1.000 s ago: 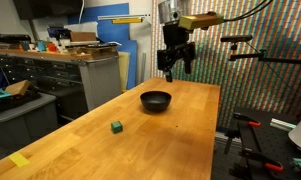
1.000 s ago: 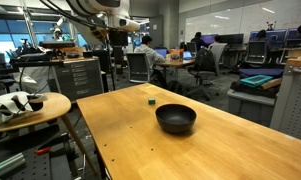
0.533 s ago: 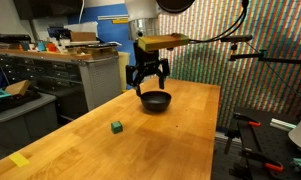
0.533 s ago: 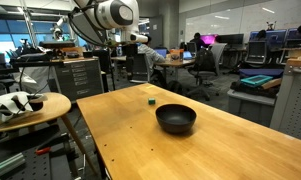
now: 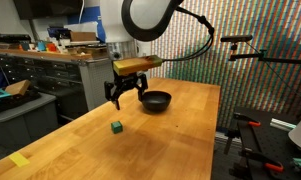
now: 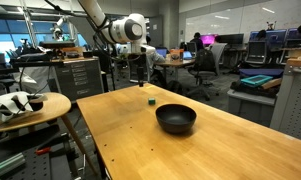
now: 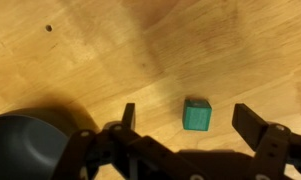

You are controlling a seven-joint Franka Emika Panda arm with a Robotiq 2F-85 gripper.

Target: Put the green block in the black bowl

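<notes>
Alignment matters: we must centre the wide-open, empty gripper (image 7: 185, 112) over the green block (image 7: 197, 115) and lower straight, clear of the black bowl (image 7: 25, 145).

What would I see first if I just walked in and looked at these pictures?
The robot's gripper hangs over the wooden table with its jaws wide open. Just below it sits a tiny green block, and a shiny black bowl stands beside the block, not touching it.
</notes>
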